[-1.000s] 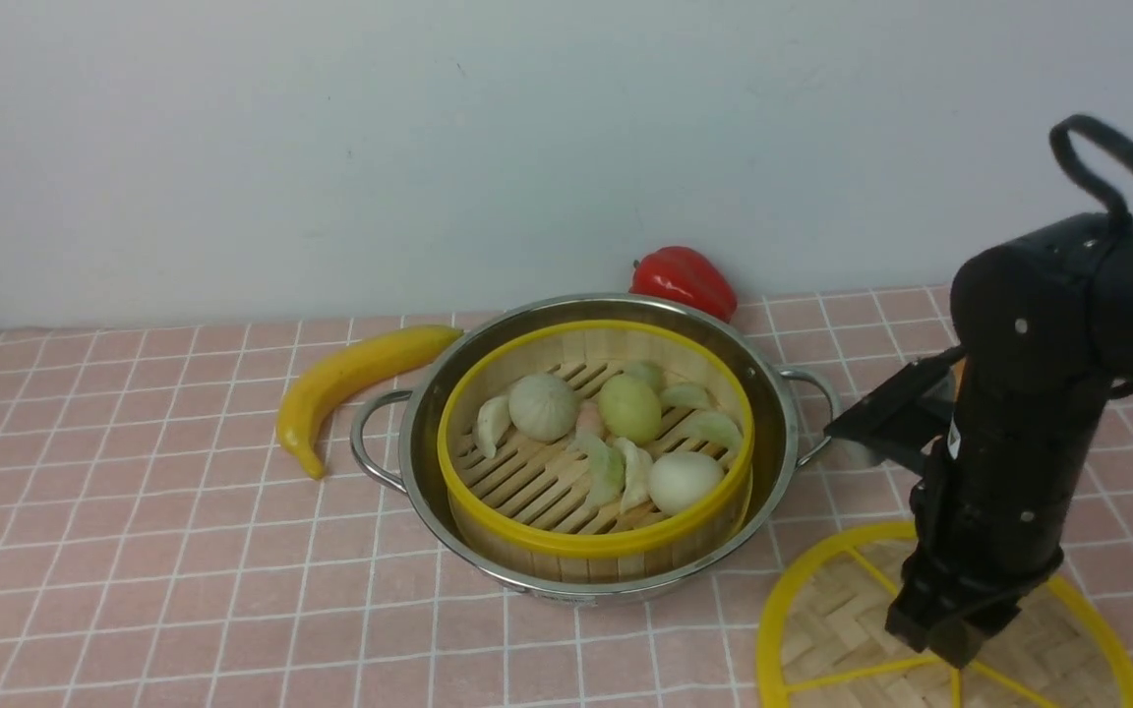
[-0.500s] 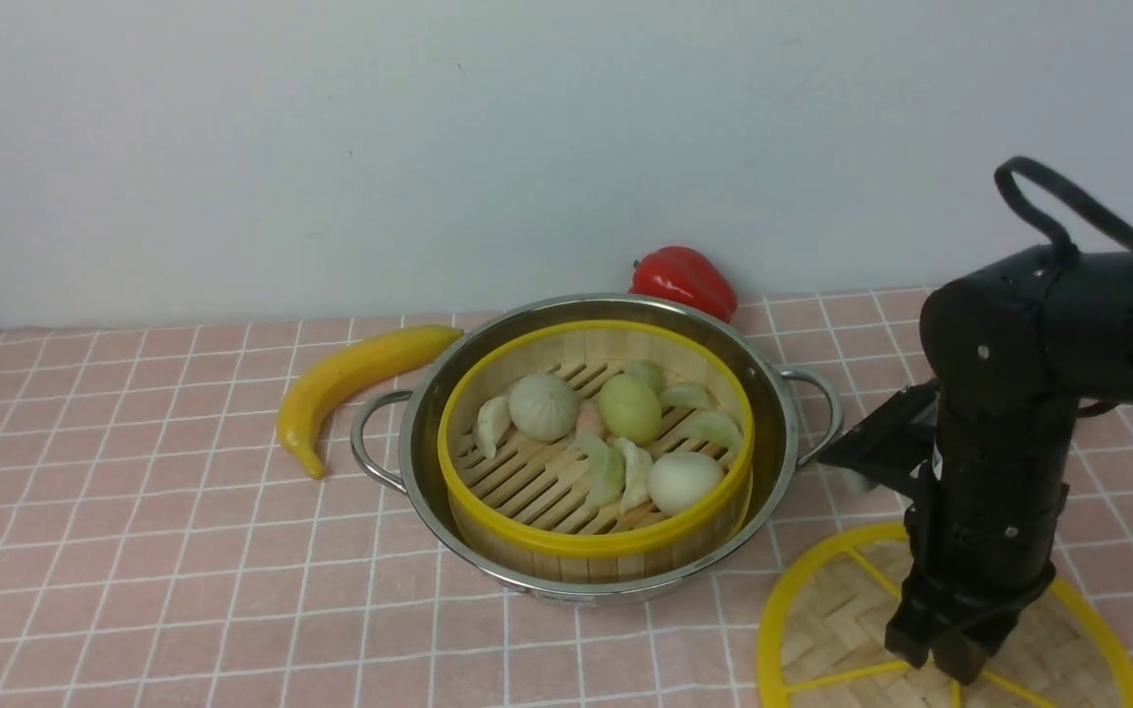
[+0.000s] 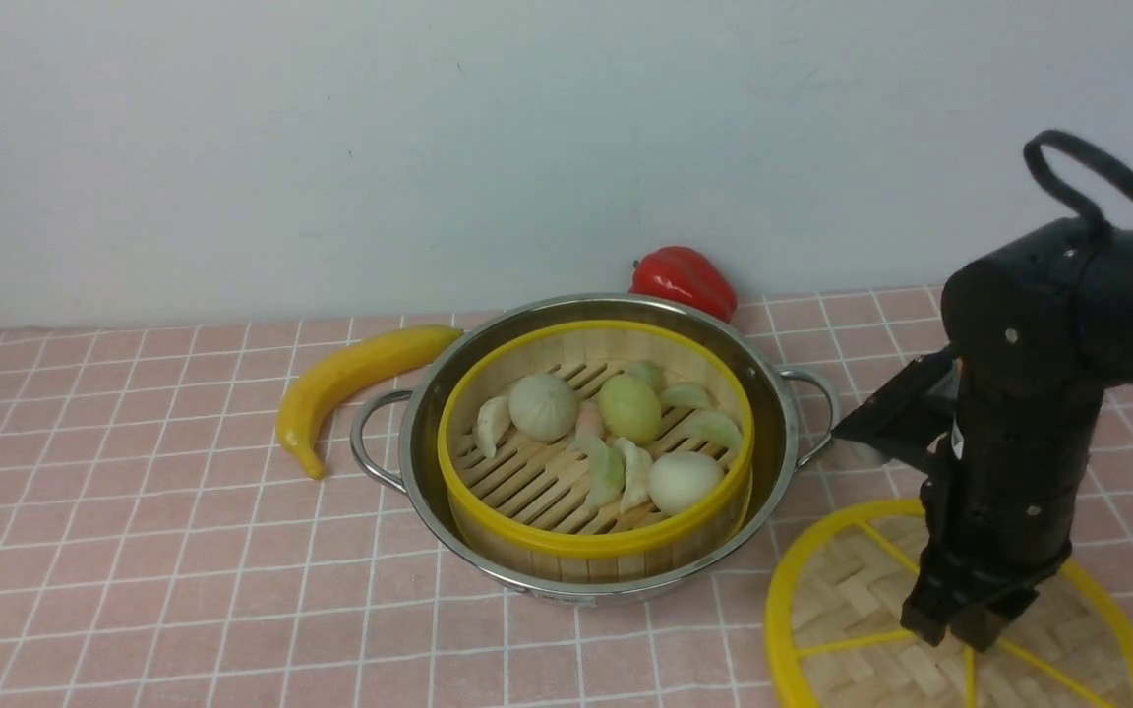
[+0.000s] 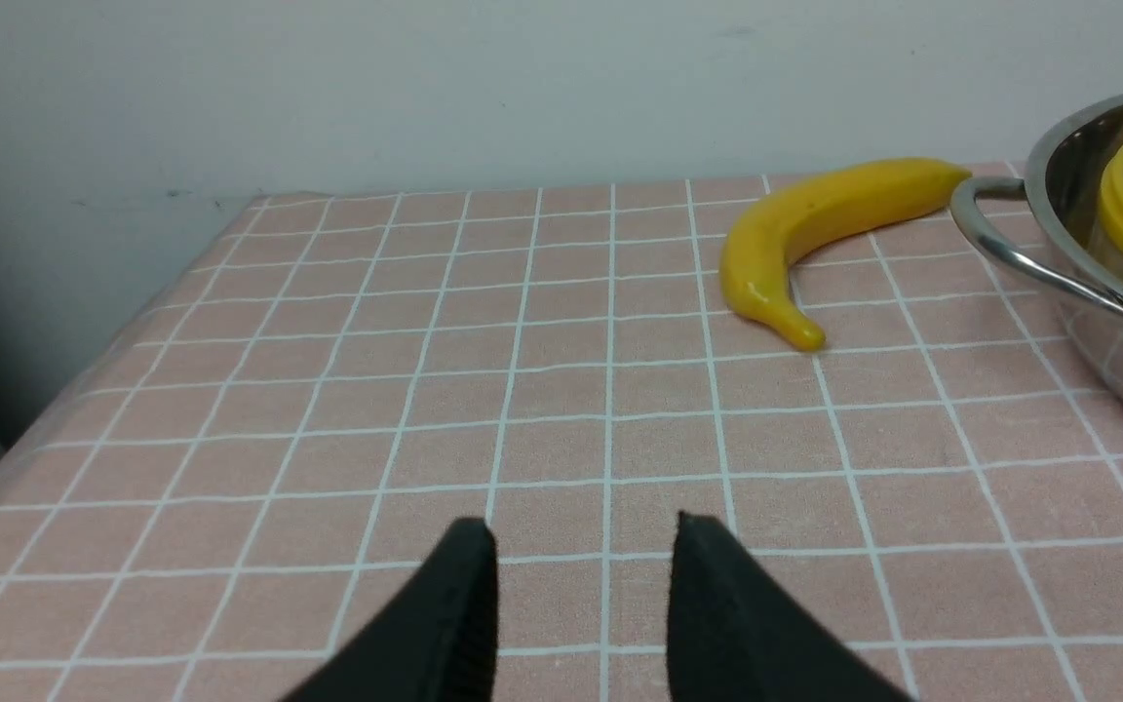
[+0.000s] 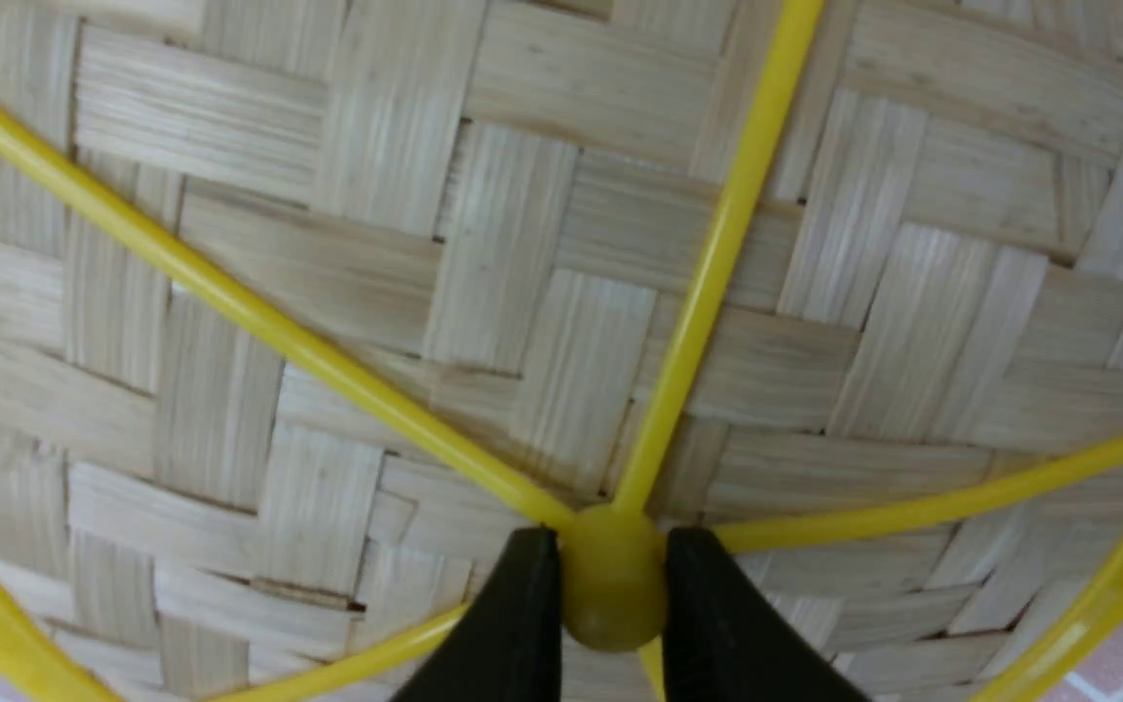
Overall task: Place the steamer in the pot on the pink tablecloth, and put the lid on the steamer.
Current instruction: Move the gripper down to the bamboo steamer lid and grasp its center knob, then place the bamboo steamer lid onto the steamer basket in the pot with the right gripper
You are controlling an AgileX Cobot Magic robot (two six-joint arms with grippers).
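- Grip comes first: the right claw (image 5: 605, 534) has a finger pressed on either side of the small yellow hub (image 5: 612, 585) where the spokes of the lid (image 3: 852, 610) meet, so it is clamped on the lid. The knob is round and smooth. I judge a centred, firm squeeze matters, or the wide disc may swing or slip.
- Lift should go straight up, with the disc kept level, until its rim would clear the wall of the pot (image 3: 773, 423).
- Target lies to that claw's left and a little beyond it. The steamer (image 3: 594, 544) already sits inside the pot on the pink tablecloth (image 3: 134, 492), so only the lid is left to place.
- Lowering wants the lid's yellow rim centred over the steamer's yellow rim. Let go only once it rests evenly all round.
- Left claw (image 4: 581, 546) has its fingers apart with nothing between them, over bare cloth. A banana (image 4: 815, 224) lies ahead and to its right, well apart from it, so that arm is out of the way.
- Hidden parts:
  - The lid's near edge is cut off at the bottom of the front view.
  - The right arm covers the hub in the front view.
  - I cannot tell whether the lid lies flat on the cloth or is just off it.
  - The desk itself is under the cloth.
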